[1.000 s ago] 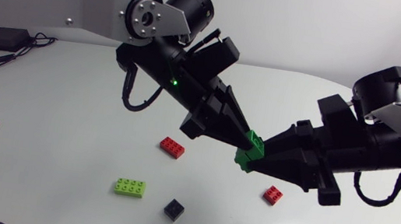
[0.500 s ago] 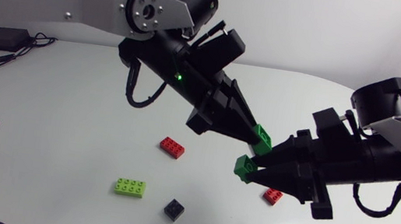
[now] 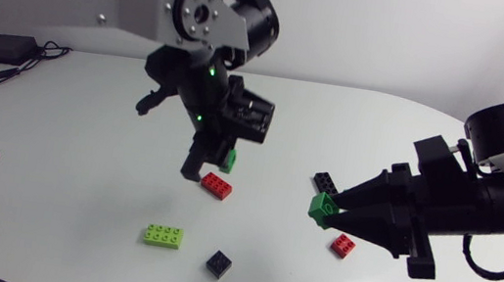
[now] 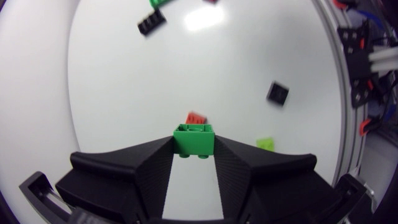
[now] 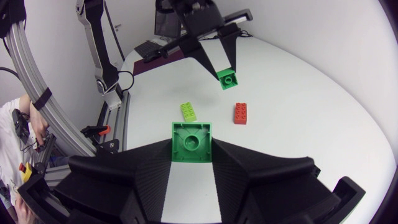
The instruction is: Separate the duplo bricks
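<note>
Green pair: two square plastic bricks, already pulled apart, one in each end effector; in the head view the left one sits at 10 o'clock of the right one, well apart from it.
Left end effector [image 4: 194, 148]: matte black, narrowed onto the left green brick [image 3: 227, 160], with one wedge finger against each side; in the head view it points down over the middle of the tabletop.
Right end effector [image 5: 191, 148]: matte black, clamped on the right green brick [image 3: 322, 208] at its fingertips; the arm comes in from 3 o'clock in the head view.
Tabletop [image 3: 55, 133]: white, smooth and slightly glossy, carrying the loose bricks.
Long red brick [image 3: 217, 186]: red eight-stud plastic brick lying flat, just at 6 o'clock of the left green brick in the head view.
Lime brick [image 3: 163, 236]: lime-green eight-stud plastic brick lying flat, at 7 o'clock of the long red brick.
Dark brick [image 3: 218, 263]: small, near-black square plastic brick, near the lime brick at its 4 o'clock.
Small red brick [image 3: 343, 245]: red four-stud plastic brick, at 5 o'clock of the right green brick, beside the right end effector's fingers.
Black brick [image 3: 326, 182]: black studded plastic brick on the tabletop, at 12 o'clock of the right green brick.
</note>
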Controlling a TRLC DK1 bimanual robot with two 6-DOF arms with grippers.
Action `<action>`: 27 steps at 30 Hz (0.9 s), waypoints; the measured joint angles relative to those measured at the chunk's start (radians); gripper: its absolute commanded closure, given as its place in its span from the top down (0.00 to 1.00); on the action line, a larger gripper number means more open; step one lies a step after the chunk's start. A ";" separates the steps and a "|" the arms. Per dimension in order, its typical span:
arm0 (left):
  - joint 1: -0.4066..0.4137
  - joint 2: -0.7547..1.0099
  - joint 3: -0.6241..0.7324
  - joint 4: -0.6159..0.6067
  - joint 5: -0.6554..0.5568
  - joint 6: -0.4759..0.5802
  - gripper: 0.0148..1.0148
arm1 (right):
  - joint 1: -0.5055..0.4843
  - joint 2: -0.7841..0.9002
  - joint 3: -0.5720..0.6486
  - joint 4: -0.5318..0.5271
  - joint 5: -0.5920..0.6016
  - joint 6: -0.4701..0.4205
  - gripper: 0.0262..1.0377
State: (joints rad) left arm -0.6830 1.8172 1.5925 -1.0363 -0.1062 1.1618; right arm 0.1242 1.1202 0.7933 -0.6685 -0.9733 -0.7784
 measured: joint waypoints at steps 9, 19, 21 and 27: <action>0.083 0.078 -0.309 0.062 -0.438 0.180 0.22 | -0.020 -0.007 -0.018 -0.013 0.010 -0.031 0.23; 0.091 0.164 -0.372 0.174 -0.562 0.214 0.22 | -0.021 -0.007 -0.019 -0.013 0.010 -0.039 0.23; 0.087 0.184 -0.382 0.193 -0.580 0.214 0.22 | -0.026 -0.007 -0.019 -0.014 0.010 -0.047 0.23; 0.069 0.205 -0.393 0.206 -0.602 0.211 0.37 | -0.039 -0.007 -0.019 -0.030 0.013 -0.057 0.23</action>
State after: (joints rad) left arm -0.6136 2.0220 1.1992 -0.8299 -0.7078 1.3731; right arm 0.0849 1.1133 0.7738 -0.6987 -0.9607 -0.8352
